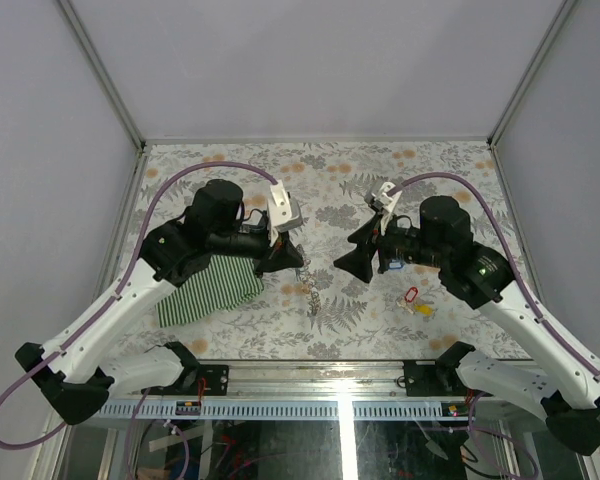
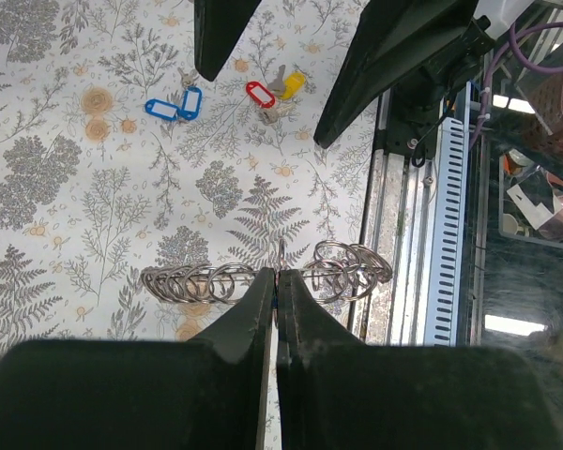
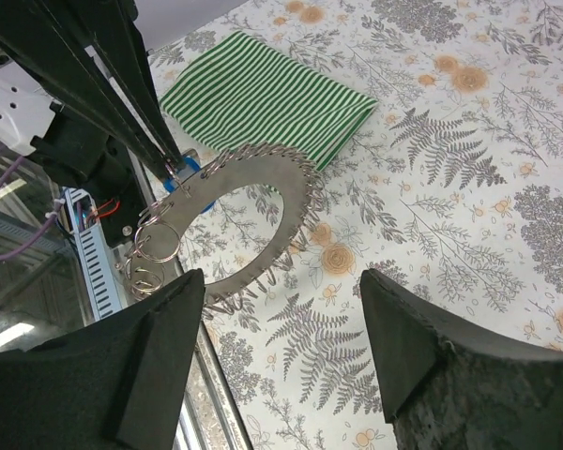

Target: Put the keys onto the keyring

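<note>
The white-and-black left arm [image 1: 130, 290] reaches up from its base at the near edge, elbow bent outward. It points its black two-finger left gripper [image 2: 275, 277] toward the middle, fingers pressed together on the thin silvery metal keyring [image 2: 192, 281]. The matching right arm [image 1: 525, 310] mirrors this pose. Its black right gripper [image 3: 281, 281] faces the left one, near but apart, jaws spread wide and gripping nothing.

The fern-print table [image 1: 380, 170] carries a green striped cloth [image 1: 212, 293] and perhaps four tagged keys [image 1: 412, 296].
</note>
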You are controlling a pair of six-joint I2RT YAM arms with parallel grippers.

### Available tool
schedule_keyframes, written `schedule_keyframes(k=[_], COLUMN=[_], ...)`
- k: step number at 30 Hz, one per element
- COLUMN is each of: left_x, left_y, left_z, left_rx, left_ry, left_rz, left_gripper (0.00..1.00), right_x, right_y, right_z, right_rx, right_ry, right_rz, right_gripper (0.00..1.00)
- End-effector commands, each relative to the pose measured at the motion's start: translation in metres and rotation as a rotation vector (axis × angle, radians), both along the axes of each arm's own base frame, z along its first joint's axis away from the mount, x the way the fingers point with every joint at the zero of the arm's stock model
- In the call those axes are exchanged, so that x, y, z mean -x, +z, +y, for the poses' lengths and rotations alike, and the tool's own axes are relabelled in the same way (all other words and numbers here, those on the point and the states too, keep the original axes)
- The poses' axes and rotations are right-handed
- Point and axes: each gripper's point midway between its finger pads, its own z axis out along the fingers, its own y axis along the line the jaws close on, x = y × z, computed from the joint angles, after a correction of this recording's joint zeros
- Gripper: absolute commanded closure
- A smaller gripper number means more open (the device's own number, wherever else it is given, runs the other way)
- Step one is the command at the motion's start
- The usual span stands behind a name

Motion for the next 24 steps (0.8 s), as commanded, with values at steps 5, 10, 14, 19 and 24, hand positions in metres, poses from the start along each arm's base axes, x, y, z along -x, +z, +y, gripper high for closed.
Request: schedule_keyframes(k=[5,10,14,19,24], left_x=[0.001,0.004,0.007,0.015,0.017], left_y=[0.023,0.027,0.029,0.032,0.033], left_z=[-0.002,-0.002,-0.001,0.0,0.003], left_rx=[0.042,0.046,0.047,0.055,0.023], left_ry=[-0.02,-0.036,-0.05,-0.097,-0.123], left_rz=[-0.063,-0.069,-0.072,-0.084,-0.093], left_gripper=[1.0,1.0,1.0,1.0,1.0], right_x=[-0.001,0.011,0.026,0.038,0.034], right_y=[0.026,0.037,0.046,0.055,0.057], right_z=[0.012,0.029,0.041,0.048,0.049], right_rx=[-0.052,-0.124,-0.166,-0.239,-0.244], right_ry=[0.062,0.202,0.345,0.467,0.474], right_rz=[-0.064,-0.083,-0.089,-0.163,-0.236], right_gripper=[0.28,0.38,0.43,0.44,0.46])
